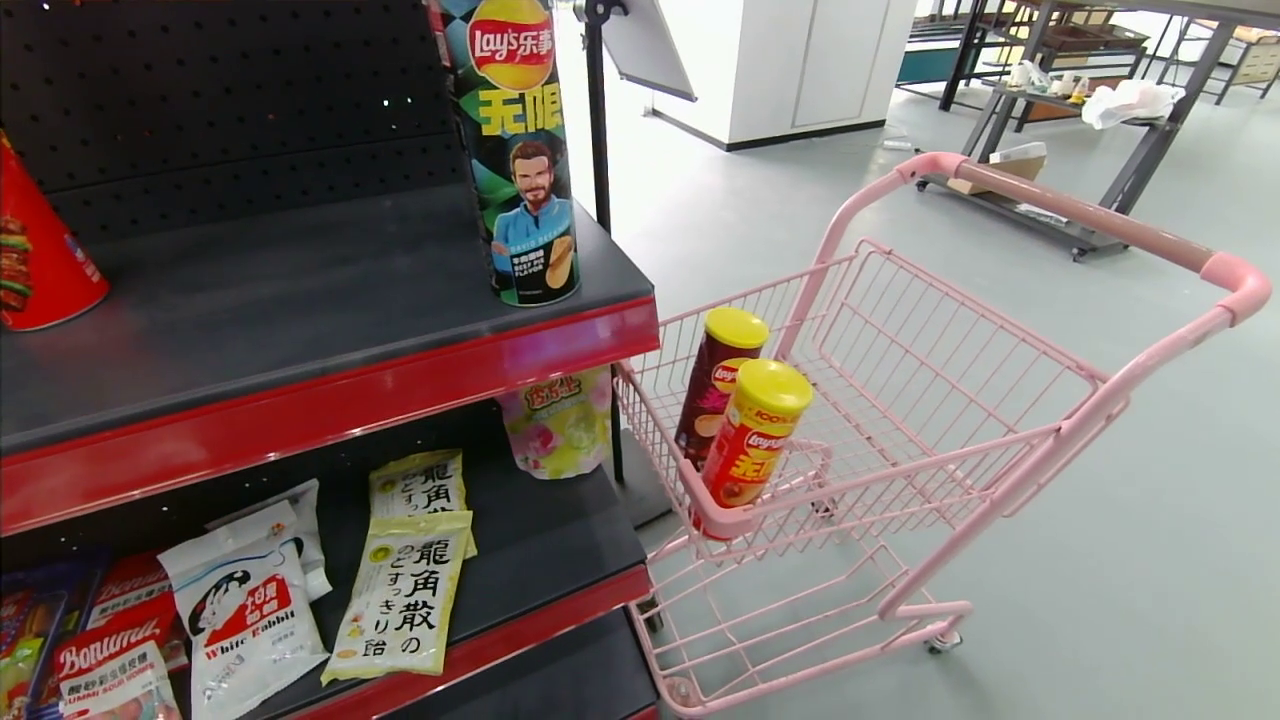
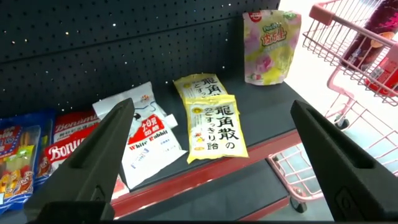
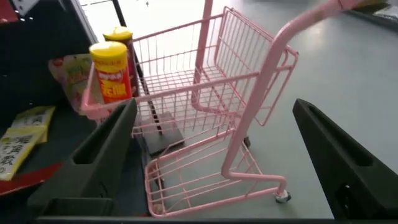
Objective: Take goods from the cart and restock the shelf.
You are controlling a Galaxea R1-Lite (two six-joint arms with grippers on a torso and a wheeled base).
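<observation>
Two crisp cans stand in the pink wire cart (image 1: 1100,400), in the basket corner nearest the shelf (image 1: 330,400). A dark maroon can (image 1: 712,390) is at the back and a red-and-yellow can (image 1: 752,440) just beside it in front, both with yellow lids on. The shelf is black with red front edges. On its upper board a tall green crisp tube (image 1: 520,170) stands upright near the cart-side end, well apart from a red can (image 1: 35,255) at the other end.

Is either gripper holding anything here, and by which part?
Nothing is held. The left gripper and the right gripper are both open and empty.
</observation>
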